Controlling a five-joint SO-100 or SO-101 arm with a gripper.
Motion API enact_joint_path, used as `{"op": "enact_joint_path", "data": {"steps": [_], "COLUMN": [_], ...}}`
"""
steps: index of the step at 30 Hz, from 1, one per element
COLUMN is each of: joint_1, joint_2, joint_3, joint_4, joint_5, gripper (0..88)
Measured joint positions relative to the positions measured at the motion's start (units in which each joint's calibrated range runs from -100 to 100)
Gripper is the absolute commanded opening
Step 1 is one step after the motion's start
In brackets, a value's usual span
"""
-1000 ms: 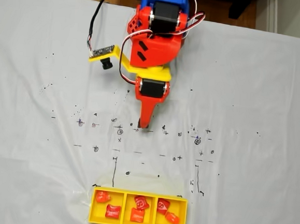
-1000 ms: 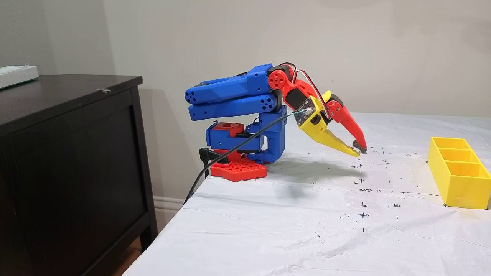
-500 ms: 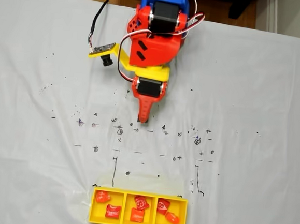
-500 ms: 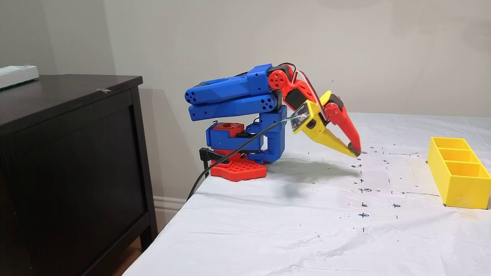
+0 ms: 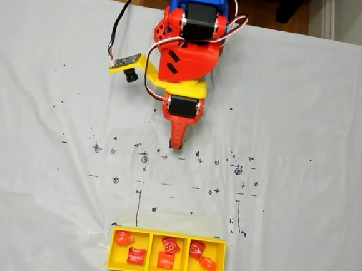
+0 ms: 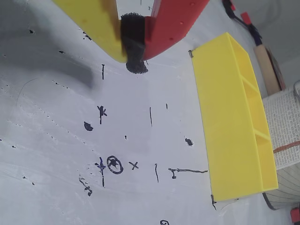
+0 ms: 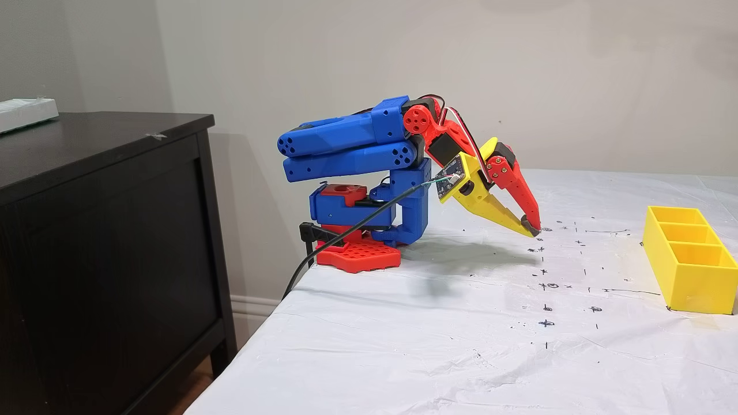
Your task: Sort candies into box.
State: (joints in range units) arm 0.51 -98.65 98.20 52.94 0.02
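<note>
Candies [image 5: 167, 252] all in box [image 5: 112, 255], bottom centre of frame.
Gripper [image 6: 133, 51] clenched on nothing, tips pressed together, upper centre.

Soft, even indoor light fills every view, with no glare on the white table cover [image 7: 438, 346]. In a fixed view the arm [image 7: 357, 150] casts a faint, diffuse shadow onto the cover below and just in front of it. The wrist view is softer: the gripper [image 6: 133, 51] looks blurred, its grey shadow smeared left of it.
</note>
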Motion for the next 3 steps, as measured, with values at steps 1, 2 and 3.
{"op": "enact_joint_path", "data": {"steps": [1,2,3], "joint_1": [0.0,0.0,0.0], "joint_2": [0.0,0.0,0.0], "joint_3": [0.0,0.0,0.0], "joint_4": [0.0,0.0,0.0], "joint_5": [0.0,0.0,0.0], "gripper": [0.2,0.2,0.2]}}
